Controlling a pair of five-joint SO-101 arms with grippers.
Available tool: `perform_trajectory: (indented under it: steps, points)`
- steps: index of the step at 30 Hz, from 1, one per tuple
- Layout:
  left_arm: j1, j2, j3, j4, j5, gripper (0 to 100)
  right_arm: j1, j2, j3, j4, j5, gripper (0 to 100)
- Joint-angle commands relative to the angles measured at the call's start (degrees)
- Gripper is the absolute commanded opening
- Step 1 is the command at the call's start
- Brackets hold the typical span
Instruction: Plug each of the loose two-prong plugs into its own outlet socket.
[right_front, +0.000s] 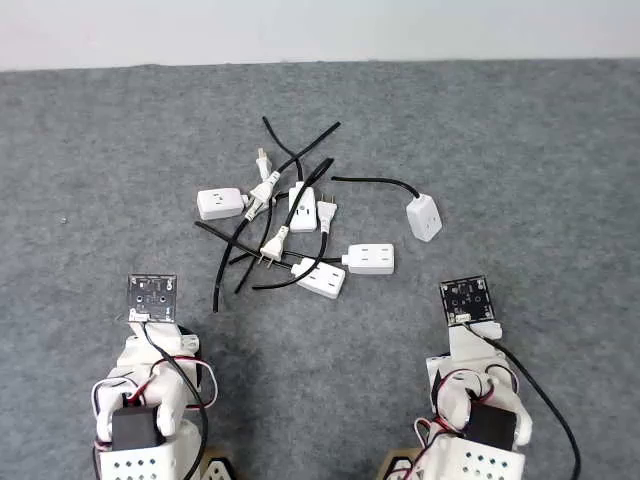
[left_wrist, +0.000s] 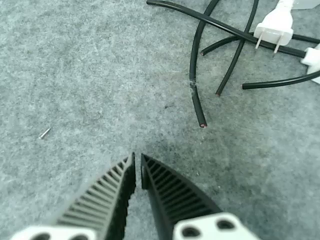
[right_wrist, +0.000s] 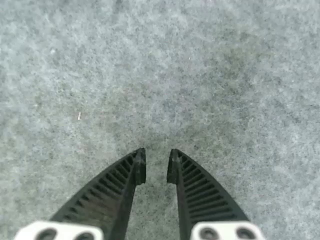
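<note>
Loose plugs (right_front: 275, 243), prongs bare, lay tangled with black cords (left_wrist: 197, 102) among white sockets (right_front: 370, 259) at the centre of the grey desk (right_front: 520, 130). Left gripper (left_wrist: 138, 159) sat at the near edge, fingers almost pressed together, cord ends just ahead. Right gripper (right_wrist: 156, 155) hung over bare desk, fingers slightly spread, well apart from the sockets.
</note>
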Motion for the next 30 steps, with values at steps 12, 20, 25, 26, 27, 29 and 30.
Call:
perform_trajectory:
  steps: [12,20,25,26,27,29,30]
  points:
    - [0.4,-1.2,-0.7,0.2,-0.3,1,-0.4,0.0,1.1,0.0,0.5,9.1]
    - [0.4,-1.2,-0.7,0.2,-0.4,2,-0.8,0.0,1.1,-0.1,0.3,9.1]
    - [0.4,-1.2,-1.1,0.2,-0.4,2,-2.6,0.0,1.1,0.0,0.5,9.1]
    - [0.3,-1.2,-1.6,0.2,-0.4,2,-2.7,0.0,1.1,0.0,0.5,9.1]
    - [0.2,-1.2,-2.3,0.2,-0.4,2,-2.7,0.0,1.1,0.0,0.5,9.1]
    - [0.1,-1.2,-3.7,0.2,-0.4,2,-2.2,0.0,1.1,0.0,0.6,9.2]
    - [0.1,-1.2,-4.5,0.2,-0.4,2,-2.1,0.0,1.1,0.0,0.6,9.5]
